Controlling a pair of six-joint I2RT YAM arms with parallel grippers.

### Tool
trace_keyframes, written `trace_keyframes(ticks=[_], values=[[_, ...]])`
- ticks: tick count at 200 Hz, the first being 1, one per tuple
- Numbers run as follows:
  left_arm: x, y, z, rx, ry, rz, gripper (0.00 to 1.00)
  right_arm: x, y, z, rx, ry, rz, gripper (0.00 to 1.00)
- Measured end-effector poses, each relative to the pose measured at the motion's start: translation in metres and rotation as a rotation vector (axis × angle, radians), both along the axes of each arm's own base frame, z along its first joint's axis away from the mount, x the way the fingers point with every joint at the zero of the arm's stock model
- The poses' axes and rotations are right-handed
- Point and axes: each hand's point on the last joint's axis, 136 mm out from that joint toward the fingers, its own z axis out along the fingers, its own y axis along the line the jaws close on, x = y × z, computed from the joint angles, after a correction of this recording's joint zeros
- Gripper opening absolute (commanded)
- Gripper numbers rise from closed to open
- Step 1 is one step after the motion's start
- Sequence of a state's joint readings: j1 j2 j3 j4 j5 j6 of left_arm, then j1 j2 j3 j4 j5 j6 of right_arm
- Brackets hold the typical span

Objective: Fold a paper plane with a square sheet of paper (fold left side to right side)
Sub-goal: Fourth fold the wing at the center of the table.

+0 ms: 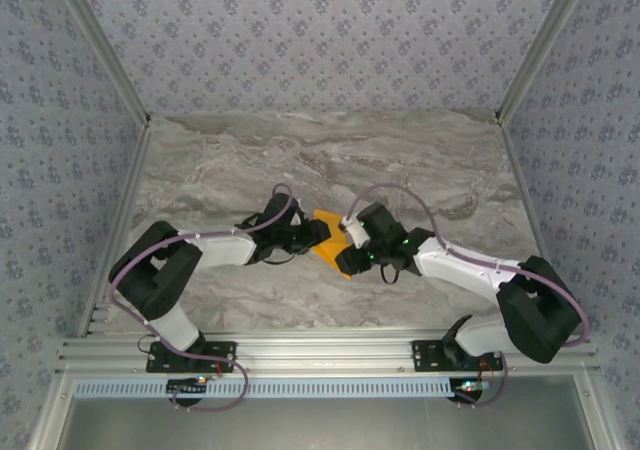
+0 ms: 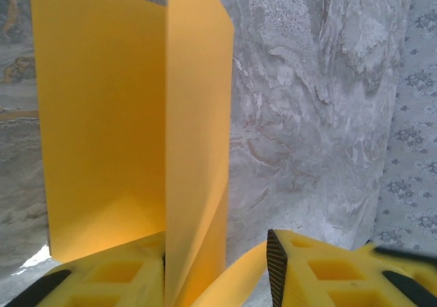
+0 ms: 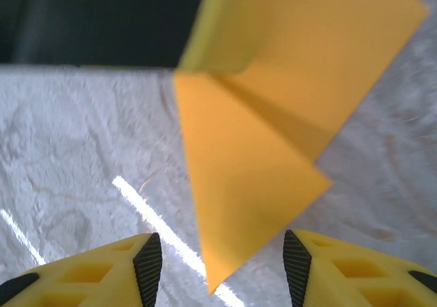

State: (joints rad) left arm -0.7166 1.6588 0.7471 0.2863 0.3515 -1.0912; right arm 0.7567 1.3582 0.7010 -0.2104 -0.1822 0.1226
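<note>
- Reaching in from both sides, my arms meet over the middle of the marble table (image 1: 330,160), wrists close together.
- The square sheet of paper (image 1: 327,228) lies between them, bright orange and creased into a smaller shape.
- My left gripper (image 2: 217,256) has its jaws apart. A flap of the sheet stands up between them, close against the finger on the left of my wrist view.
- Bare table shows between that flap and the opposite black pad (image 2: 275,266), though a low curl of paper reaches towards it.
- My right gripper (image 3: 222,252) is spread wide just above the table. The sheet's sharp corner points into the gap and touches neither finger.
</note>
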Motion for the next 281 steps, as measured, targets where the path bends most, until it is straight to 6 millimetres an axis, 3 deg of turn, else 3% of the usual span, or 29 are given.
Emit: trace_keyframes(ticks=[76, 155, 237, 281], values=[[0.000, 0.001, -0.001, 0.006, 0.026, 0.016, 0.38, -0.008, 0.011, -0.041, -0.129, -0.010, 0.034, 0.50], [-0.002, 0.004, -0.004, 0.033, 0.059, 0.025, 0.38, 0.010, 0.016, -0.041, -0.170, -0.069, 0.000, 0.40], [-0.004, 0.006, -0.008, 0.046, 0.075, 0.025, 0.39, 0.010, 0.015, -0.044, -0.189, -0.077, -0.002, 0.21], [-0.006, 0.008, -0.010, 0.058, 0.084, 0.025, 0.47, 0.008, 0.016, -0.044, -0.183, -0.069, -0.007, 0.09]])
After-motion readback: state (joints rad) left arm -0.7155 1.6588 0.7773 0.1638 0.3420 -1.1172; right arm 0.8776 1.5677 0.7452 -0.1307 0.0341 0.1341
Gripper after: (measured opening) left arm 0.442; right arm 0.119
